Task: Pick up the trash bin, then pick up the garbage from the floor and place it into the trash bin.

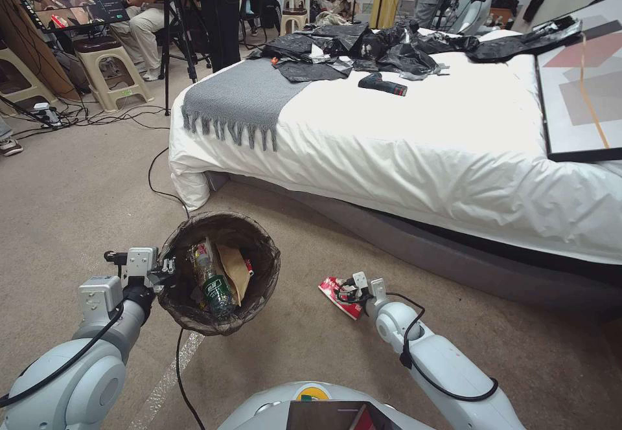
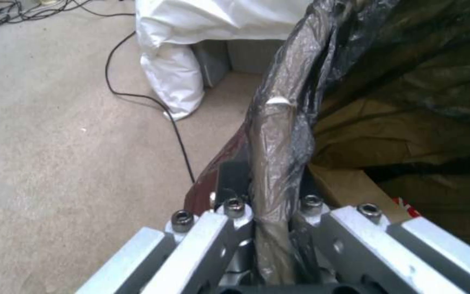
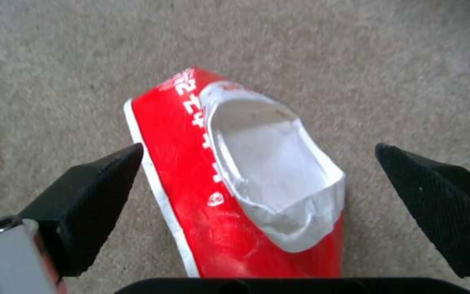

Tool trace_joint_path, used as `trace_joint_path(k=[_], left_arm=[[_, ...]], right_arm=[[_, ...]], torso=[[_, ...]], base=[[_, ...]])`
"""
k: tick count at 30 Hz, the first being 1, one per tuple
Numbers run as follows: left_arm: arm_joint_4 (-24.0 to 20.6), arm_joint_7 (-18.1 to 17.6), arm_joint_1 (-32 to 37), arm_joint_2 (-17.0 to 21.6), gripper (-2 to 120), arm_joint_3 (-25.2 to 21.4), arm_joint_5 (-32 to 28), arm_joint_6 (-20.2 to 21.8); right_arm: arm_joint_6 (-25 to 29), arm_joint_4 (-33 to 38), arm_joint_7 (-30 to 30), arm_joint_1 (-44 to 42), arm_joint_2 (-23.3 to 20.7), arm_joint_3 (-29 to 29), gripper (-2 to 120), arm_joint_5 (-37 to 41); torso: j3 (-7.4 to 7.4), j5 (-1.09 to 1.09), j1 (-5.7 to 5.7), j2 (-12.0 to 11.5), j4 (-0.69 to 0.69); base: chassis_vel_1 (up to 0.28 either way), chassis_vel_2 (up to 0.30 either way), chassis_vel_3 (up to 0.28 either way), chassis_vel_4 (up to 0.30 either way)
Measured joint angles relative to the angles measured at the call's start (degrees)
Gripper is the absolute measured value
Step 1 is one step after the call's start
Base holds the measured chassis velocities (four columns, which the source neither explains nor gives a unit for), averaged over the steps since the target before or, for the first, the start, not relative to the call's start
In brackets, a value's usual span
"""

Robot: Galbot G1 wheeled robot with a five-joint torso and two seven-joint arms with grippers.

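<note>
1. Beige carpet floor [image 1: 78, 190] all around me, and a white-sheeted bed [image 1: 421, 151] stands just ahead.
2. My left gripper [image 1: 170, 265] is clamped tight on the trash bin [image 1: 259, 281], pinching its bag-wrapped rim [image 2: 278, 134] between the fingers; the bin hangs at my left front, beside the bed's corner.
3. Down inside the bin: a green-labelled bottle [image 1: 212, 282], a brown paper scrap [image 1: 234, 268] and a bit of red wrapper.
4. Over on my right, the red-and-white packet [image 3: 235, 179] lies crumpled on the carpet, near the bed's dark base.
5. My right gripper [image 3: 257, 196] is low over that packet, fingers spread wide with one black pad [image 3: 91, 204] on each side of it, not squeezing.
6. Further out, a black cable [image 1: 159, 181] trails across the carpet, a grey fringed throw [image 1: 240, 100] drapes the bed, and black plastic bags [image 1: 389, 48] lie on the sheet.
</note>
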Motion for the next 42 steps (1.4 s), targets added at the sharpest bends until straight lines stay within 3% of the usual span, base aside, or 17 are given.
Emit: trace_joint_path(k=[18, 23, 25, 29, 32, 39, 41, 42], left_arm=[[0.0, 0.2, -0.1, 0.2, 0, 0.3, 0.1, -0.4], [0.0, 0.2, -0.1, 0.2, 0, 0.2, 0.1, -0.5], [0.0, 0.3, -0.1, 0.3, 0, 0.1, 0.1, -0.5], [0.0, 0.3, -0.2, 0.3, 0, 0.1, 0.0, -0.5], [0.0, 0.3, -0.4, 0.3, 0, 0.1, 0.0, -0.5], [0.0, 0.4, -0.6, 0.3, 0, 0.1, 0.0, -0.6], [0.0, 0.4, -0.6, 0.3, 0, 0.1, 0.0, -0.6], [0.0, 0.4, -0.7, 0.4, 0, 0.2, -0.1, -0.6]], right_arm=[[1.2, -4.1, -0.3, 1.0, 2.4, -0.6, 100, -1.9], [1.3, -4.3, -0.2, 1.0, 2.8, -0.5, 88, -2.0], [1.3, -4.3, -0.2, 0.8, 2.9, -0.3, 74, -2.0], [1.3, -4.1, -0.2, 0.7, 2.8, -0.2, 66, -2.1], [1.4, -4.0, -0.2, 0.4, 2.7, 0.2, 50, -2.2], [1.8, -4.3, -0.4, 0.0, 2.9, 0.5, 25, -2.4], [1.8, -4.3, -0.4, 0.0, 2.9, 0.5, 25, -2.4], [1.9, -4.3, -0.4, -0.1, 2.9, 0.6, 18, -2.4]], torso=[[0.00, 0.00, 0.00, 0.0, 0.00], [0.00, 0.01, 0.00, 0.0, 0.00], [0.00, 0.00, 0.00, 0.0, 0.00], [0.00, 0.01, 0.00, 0.0, 0.00], [0.00, 0.01, 0.00, 0.0, 0.00], [0.00, 0.01, 0.00, 0.0, 0.01], [0.00, 0.01, 0.00, 0.0, 0.01], [0.00, 0.02, 0.00, 0.0, 0.01]], base=[[0.000, 0.000, 0.000, 0.000], [0.000, 0.000, 0.000, 0.000], [0.000, 0.000, 0.000, 0.000], [0.000, 0.000, 0.000, 0.000], [0.000, 0.000, 0.000, 0.000], [0.000, 0.000, 0.000, 0.000], [0.000, 0.000, 0.000, 0.000], [0.000, 0.000, 0.000, 0.000]])
